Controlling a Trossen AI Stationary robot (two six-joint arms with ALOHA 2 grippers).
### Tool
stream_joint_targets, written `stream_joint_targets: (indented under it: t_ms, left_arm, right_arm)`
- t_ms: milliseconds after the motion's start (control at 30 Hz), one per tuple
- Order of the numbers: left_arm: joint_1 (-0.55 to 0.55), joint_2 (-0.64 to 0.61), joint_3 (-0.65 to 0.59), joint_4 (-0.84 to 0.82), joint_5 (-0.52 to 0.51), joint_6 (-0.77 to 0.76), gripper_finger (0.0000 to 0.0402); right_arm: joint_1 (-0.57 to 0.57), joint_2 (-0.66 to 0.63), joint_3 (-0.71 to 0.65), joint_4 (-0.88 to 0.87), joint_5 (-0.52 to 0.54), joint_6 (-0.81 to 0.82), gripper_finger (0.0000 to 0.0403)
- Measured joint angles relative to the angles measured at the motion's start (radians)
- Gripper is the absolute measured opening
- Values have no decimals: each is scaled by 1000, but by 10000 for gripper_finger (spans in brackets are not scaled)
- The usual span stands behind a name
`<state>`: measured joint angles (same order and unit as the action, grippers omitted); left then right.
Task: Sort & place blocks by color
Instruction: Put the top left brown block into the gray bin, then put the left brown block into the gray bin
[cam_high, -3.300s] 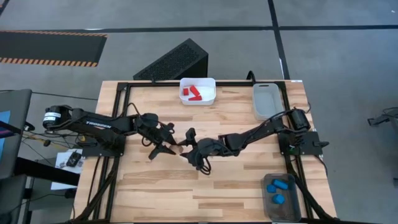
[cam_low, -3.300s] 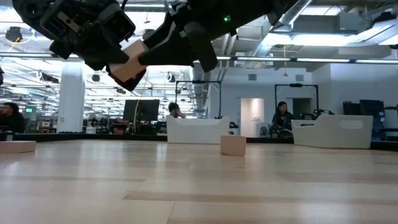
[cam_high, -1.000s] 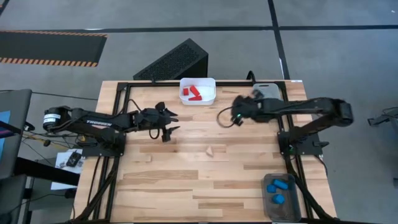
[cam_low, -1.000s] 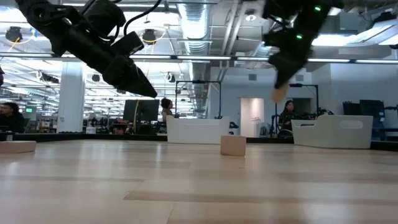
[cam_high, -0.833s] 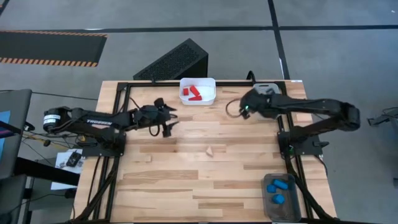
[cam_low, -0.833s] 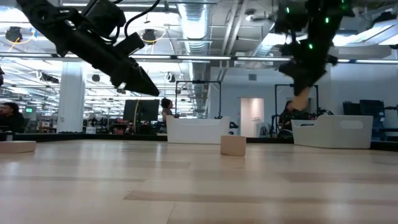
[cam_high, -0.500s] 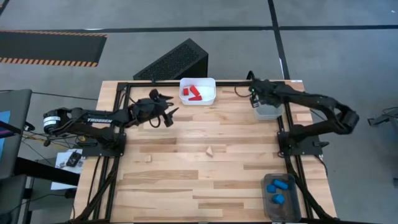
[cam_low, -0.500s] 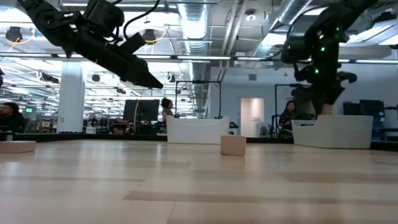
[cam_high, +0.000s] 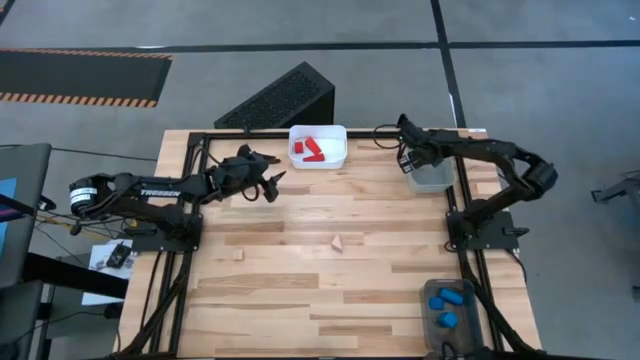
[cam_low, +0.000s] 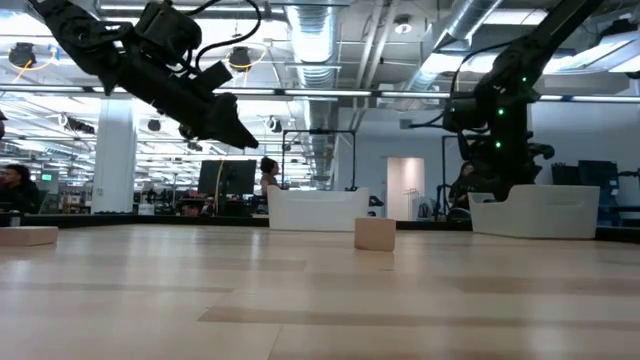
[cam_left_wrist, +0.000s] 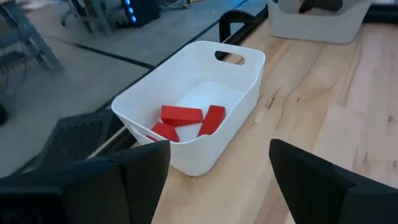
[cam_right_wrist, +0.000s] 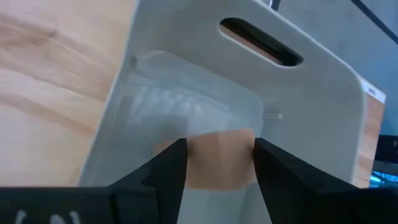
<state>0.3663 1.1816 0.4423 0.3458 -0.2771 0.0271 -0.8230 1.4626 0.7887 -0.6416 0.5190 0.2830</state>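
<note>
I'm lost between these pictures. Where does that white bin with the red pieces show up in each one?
High view: the white bin sits at the table's far edge, centre.
Low view: at the far edge, in the centre.
Left wrist view: in the middle, red blocks inside.
Right wrist view: not in it.
Shared landmark: the clear bin, also in the low, left wrist and right wrist views.

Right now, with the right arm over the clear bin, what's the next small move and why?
Probably open the right gripper and let the wood block drop. The right wrist view shows the block clamped between the fingers directly above the inside of the clear bin, and the high view puts that gripper at the bin's back end. The left gripper waits open near the white bin.
</note>
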Motion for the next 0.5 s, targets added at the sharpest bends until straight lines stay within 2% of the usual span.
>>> stream_joint_targets:
  t_ms: [100,200,333,500]
  left_arm:
    - [-27,-5,0,-5,-13,-53,263]
    - [-81,-29,4,-58,-78,-66,263]
    - [-169,-87,20,-184,-194,-121,263]
    - [-269,-130,21,-317,-267,-247,263]
  right_arm:
    - [0,9,0,18,5,-29,211]
    - [5,-9,0,19,2,-58,214]
    - [29,-91,0,22,2,-84,215]
    - [79,-229,0,57,3,-99,215]
